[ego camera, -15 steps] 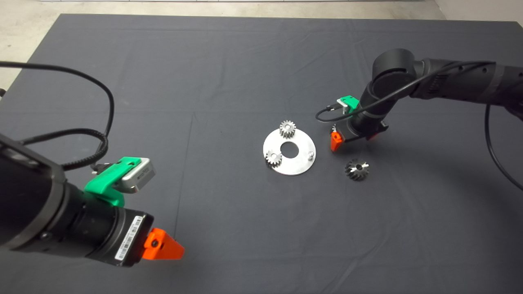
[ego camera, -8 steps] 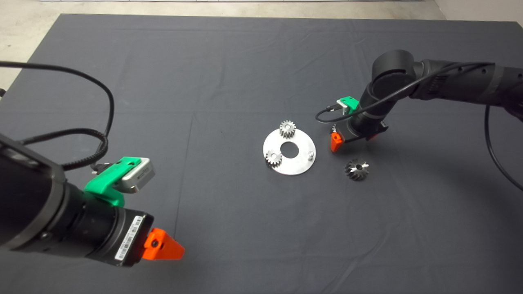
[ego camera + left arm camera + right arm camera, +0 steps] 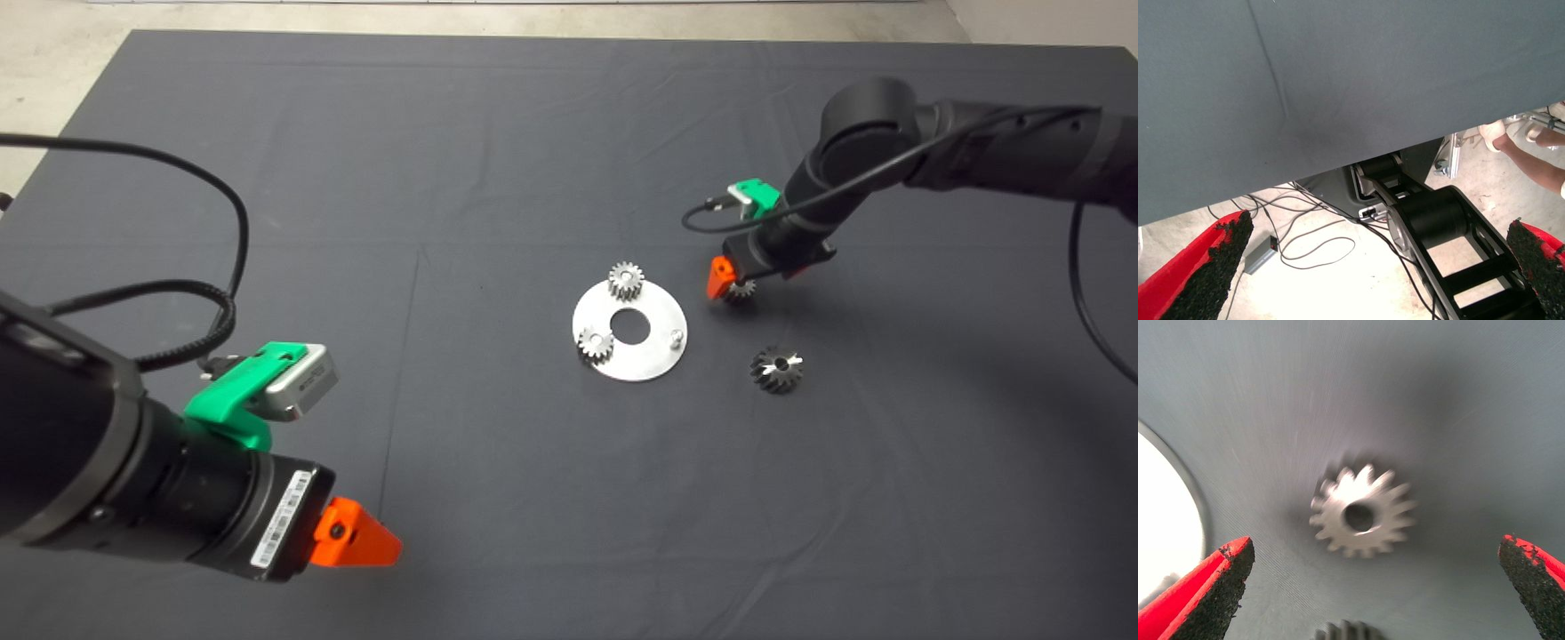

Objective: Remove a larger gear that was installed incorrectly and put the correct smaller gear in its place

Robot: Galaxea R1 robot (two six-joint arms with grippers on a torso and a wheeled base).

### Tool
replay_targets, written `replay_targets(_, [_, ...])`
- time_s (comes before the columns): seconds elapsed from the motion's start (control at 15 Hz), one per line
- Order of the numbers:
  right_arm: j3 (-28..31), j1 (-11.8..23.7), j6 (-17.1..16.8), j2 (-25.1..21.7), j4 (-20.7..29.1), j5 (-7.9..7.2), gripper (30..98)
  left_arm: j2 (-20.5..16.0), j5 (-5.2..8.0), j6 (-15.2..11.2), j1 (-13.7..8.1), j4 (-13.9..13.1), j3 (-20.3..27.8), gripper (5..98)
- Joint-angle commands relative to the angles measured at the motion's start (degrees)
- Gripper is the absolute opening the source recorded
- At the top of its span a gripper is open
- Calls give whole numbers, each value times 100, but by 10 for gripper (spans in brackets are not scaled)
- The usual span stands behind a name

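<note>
The smaller gear (image 3: 740, 290) lies flat on the mat just right of the round steel plate (image 3: 653, 356). My right gripper (image 3: 751, 277) hovers over it, open. In the right wrist view the smaller gear (image 3: 1361, 513) sits between the wide-apart fingers (image 3: 1211, 593) of the right gripper (image 3: 1373, 542), touching neither. The larger gear (image 3: 776, 369) rests on the mat nearer the front, apart from the plate. My left gripper (image 3: 356, 533) is parked at the lower left, open, with nothing in it; in the left wrist view the left gripper (image 3: 1371, 240) looks past the mat's edge.
Two bright silver gears (image 3: 626, 280) (image 3: 596, 344) sit on the plate, and a bare peg (image 3: 677, 337) stands at its right side. The plate's rim (image 3: 1195, 500) shows beside the right fingers. Cables, a black frame and a person's legs (image 3: 1528, 157) show beyond the mat.
The right gripper has lifted and shifted toward the far side of the mat. The smaller gear now shows on the mat under it. The left arm has not moved.
</note>
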Motion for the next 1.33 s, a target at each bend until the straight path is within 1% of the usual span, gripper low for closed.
replay_targets(0.0, [24,187,-26,-86,92,49,968,-26,-15,-38,-21,-100,75,981])
replay_targets(0.07, [15,187,-26,-86,83,77,968,-26,-15,-38,-21,-99,75,981])
replay_targets(0.13, [7,178,-26,-86,76,188,968,-26,-15,-38,-21,-100,75,981])
replay_targets(0.27, [7,151,-26,-94,82,490,968,-26,-15,-38,-21,-100,75,981])
replay_targets(0.33, [5,117,-26,-94,83,583,968,-26,-15,-38,-21,-99,75,981])
replay_targets(0.6, [7,108,-26,-94,83,831,968,-26,-15,-38,-20,-94,75,981])
replay_targets(0.67, [-2,88,-26,-94,83,866,968,-26,-15,-38,-14,-91,75,981])
replay_targets(0.87, [7,73,-26,-88,74,866,968,-26,-15,-38,-15,-97,75,981])
replay_targets(1.2, [-2,52,-43,-118,-5,840,968,-26,-15,-38,-21,-91,75,981])
replay_targets(1.27, [-2,47,-43,-121,-51,814,968,-26,-15,-46,-21,-97,75,981])
